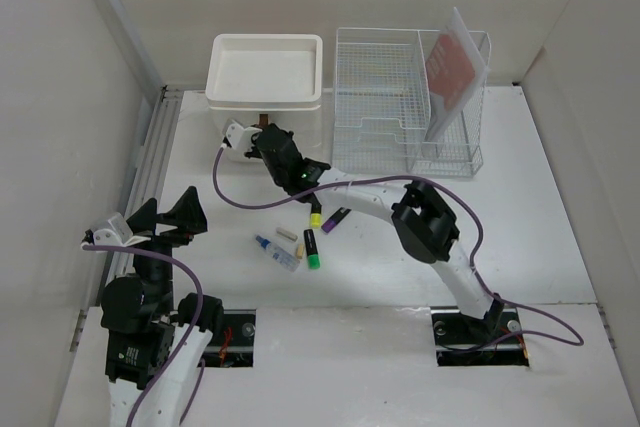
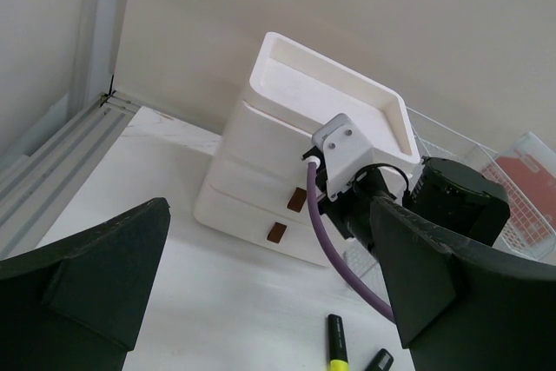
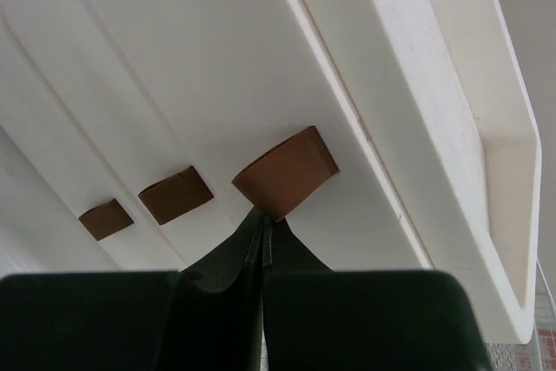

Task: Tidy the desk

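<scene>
The white desk [image 1: 540,207] carries a cream drawer box [image 1: 265,72] with a tray top at the back. My right gripper [image 1: 262,129] reaches to the box's front. In the right wrist view its jaws are shut [image 3: 263,215], the tips pinched at the lower edge of the top drawer's brown tab [image 3: 287,169]. Two more brown tabs [image 3: 175,195] show lower down. My left gripper [image 1: 168,215] hovers open over the near left of the desk with nothing between its fingers [image 2: 269,267].
Loose on the desk's middle lie a yellow-tipped marker [image 1: 315,217], a dark purple item [image 1: 337,217], a green highlighter [image 1: 311,250], two small cream pieces [image 1: 288,234] and a blue-capped tube [image 1: 275,252]. A wire-mesh rack [image 1: 405,97] holds a red folder [image 1: 450,67]. A grey rail [image 1: 150,157] runs along the left.
</scene>
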You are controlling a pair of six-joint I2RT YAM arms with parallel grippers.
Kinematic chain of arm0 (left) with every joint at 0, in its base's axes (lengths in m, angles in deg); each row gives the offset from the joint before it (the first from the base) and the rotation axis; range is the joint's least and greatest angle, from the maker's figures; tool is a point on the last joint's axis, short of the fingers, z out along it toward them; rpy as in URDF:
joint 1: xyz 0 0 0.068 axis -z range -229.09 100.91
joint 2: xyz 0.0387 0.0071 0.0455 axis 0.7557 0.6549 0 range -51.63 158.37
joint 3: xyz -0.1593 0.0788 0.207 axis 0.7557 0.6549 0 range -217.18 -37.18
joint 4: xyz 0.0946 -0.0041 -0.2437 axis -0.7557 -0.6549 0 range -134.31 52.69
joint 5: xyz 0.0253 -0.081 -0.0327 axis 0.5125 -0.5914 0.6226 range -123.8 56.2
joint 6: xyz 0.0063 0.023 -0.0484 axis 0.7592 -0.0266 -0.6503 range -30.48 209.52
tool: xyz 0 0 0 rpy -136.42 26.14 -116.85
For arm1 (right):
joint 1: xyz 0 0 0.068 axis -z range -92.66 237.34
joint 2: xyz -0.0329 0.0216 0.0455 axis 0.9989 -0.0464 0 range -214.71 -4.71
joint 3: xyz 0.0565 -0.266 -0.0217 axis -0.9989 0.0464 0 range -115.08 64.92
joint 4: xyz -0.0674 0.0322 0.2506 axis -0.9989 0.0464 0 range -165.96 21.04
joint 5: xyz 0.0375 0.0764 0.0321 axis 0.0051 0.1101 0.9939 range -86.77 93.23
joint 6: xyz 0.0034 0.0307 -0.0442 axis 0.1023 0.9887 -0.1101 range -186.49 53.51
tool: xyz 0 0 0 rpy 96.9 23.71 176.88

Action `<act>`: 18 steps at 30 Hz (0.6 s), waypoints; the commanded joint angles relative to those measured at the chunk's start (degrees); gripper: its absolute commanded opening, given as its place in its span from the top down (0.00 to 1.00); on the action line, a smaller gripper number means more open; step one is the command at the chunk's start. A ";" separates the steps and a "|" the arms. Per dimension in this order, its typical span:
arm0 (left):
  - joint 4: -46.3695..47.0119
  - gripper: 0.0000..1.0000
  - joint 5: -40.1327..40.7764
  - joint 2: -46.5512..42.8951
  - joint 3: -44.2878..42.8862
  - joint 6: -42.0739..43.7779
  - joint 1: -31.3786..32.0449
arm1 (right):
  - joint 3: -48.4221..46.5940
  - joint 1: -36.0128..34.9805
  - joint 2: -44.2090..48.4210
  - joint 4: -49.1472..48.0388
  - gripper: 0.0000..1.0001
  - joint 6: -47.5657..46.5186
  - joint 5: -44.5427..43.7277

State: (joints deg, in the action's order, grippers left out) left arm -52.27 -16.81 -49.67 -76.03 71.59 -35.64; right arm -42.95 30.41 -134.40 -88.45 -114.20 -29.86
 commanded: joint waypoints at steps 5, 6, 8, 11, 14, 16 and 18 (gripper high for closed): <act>1.78 0.00 0.41 -0.64 0.35 -0.17 0.35 | -2.96 1.47 -0.92 -4.21 1.00 -0.90 -2.08; 1.78 0.00 0.41 -0.64 0.35 -0.17 0.35 | -2.96 1.47 -0.92 -4.21 1.00 -0.90 -2.08; 1.78 0.00 0.41 -0.64 0.35 -0.17 0.35 | -2.96 1.47 -1.44 -4.73 1.00 -0.90 -2.08; 1.78 0.00 0.41 -0.64 0.35 -0.17 0.35 | -2.96 1.47 -1.44 -4.74 1.00 -0.90 -2.60; 1.78 0.00 0.41 -0.64 0.35 -0.17 0.35 | -2.96 1.99 -1.44 -5.26 1.00 -1.43 -2.60; 1.78 0.00 0.41 -0.64 0.35 -0.17 0.35 | -2.96 1.99 -1.97 -5.26 1.00 -1.43 -3.13; 1.78 0.00 0.41 -0.64 0.35 -0.17 0.35 | -2.96 1.99 -1.97 -5.26 1.00 -1.43 -3.13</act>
State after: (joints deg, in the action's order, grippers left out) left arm -52.25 -16.81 -49.67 -76.03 71.59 -35.64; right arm -43.04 30.85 -135.71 -89.92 -115.20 -30.88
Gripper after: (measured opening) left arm 0.997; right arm 0.009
